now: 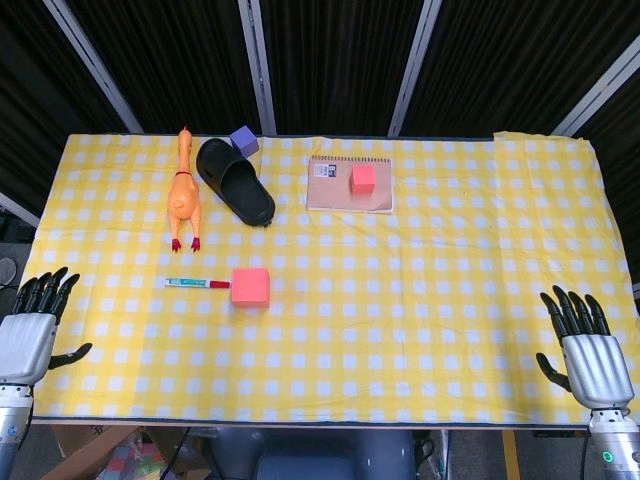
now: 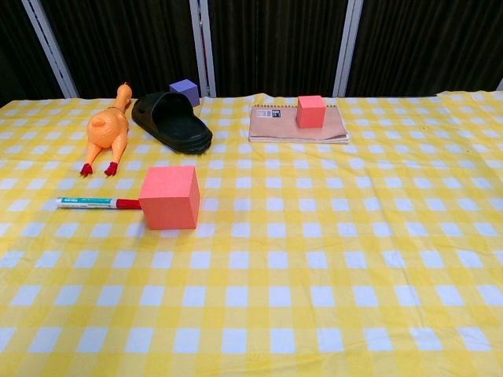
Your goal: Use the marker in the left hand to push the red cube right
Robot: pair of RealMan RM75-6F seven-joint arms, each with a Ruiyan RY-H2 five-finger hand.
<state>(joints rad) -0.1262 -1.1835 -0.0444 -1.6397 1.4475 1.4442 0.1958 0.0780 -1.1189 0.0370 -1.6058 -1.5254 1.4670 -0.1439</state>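
1. On the checked table (image 1: 420, 330), I am seeing the red cube (image 1: 250, 286) sitting left of centre; it is looking light and easy to slide.
2. I am eyeing the marker (image 1: 197, 283), lying with its tip touching the cube; stiff, best gripped mid-barrel.
3. I am keeping the left hand (image 1: 30, 335) and right hand (image 1: 588, 345) empty, fingers spread.
4. I am noting the sandal (image 1: 235, 180), rubber chicken (image 1: 183, 195) and notebook (image 1: 349, 184) sitting well behind, blocking nothing.

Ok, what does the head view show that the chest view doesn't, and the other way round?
Head view only: the left hand and right hand, both open at the table's near corners, holding nothing. Chest view only: nothing extra, just the cube's side faces. Both: marker lying beside the red cube, rubber chicken, black slipper, notebook.
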